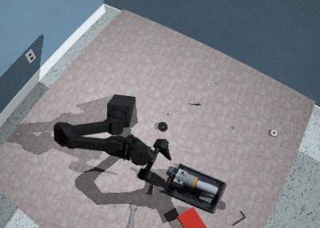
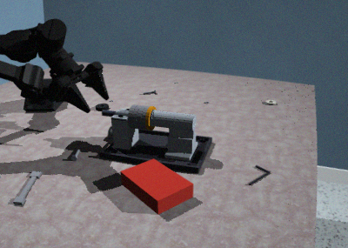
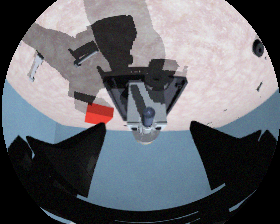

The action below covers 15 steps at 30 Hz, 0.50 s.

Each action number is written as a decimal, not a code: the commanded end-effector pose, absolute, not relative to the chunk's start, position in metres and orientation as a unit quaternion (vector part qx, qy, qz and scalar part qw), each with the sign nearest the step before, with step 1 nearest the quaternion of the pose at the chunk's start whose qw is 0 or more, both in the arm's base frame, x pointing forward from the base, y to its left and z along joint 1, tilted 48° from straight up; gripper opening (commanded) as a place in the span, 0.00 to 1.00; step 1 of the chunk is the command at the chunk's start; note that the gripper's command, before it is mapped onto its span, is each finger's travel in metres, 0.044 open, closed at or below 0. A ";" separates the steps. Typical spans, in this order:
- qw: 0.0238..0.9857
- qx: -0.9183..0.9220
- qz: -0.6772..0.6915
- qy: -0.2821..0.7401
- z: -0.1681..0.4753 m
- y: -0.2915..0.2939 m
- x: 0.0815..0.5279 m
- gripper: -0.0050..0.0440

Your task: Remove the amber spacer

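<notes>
Amber spacer [image 1: 194, 182] sits on the shaft [image 1: 178, 174] in the housing [image 1: 208, 188]; from the top, the gripper [image 1: 157, 161] hangs spread wide, empty, short of it. Exterior view: a skewed approach risks nudging the fixture. Wrist view: the shaft's knob [image 3: 149, 115] lies centred between the fingers, so overpulling could shed extra spacers.

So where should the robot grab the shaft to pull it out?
Probably at the dark knob end that pokes out of the small support, coming from the arm's side. The open hand already faces it, while the rest of the shaft sits inside the housing.
</notes>
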<state>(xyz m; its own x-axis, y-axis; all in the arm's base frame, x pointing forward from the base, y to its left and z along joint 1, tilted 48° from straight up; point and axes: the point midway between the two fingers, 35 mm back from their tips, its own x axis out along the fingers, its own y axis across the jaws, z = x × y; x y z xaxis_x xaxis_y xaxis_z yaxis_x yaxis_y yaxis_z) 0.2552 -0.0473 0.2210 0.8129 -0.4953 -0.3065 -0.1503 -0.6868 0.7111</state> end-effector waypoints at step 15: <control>0.350 0.885 -0.246 -0.181 0.220 -0.047 0.255 0.95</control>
<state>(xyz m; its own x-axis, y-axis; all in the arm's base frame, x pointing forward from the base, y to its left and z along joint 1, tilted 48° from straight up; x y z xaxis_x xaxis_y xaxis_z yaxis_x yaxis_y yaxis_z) 0.2551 -0.0473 0.2210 0.8129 -0.4952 -0.3066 -0.1502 -0.6868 0.7111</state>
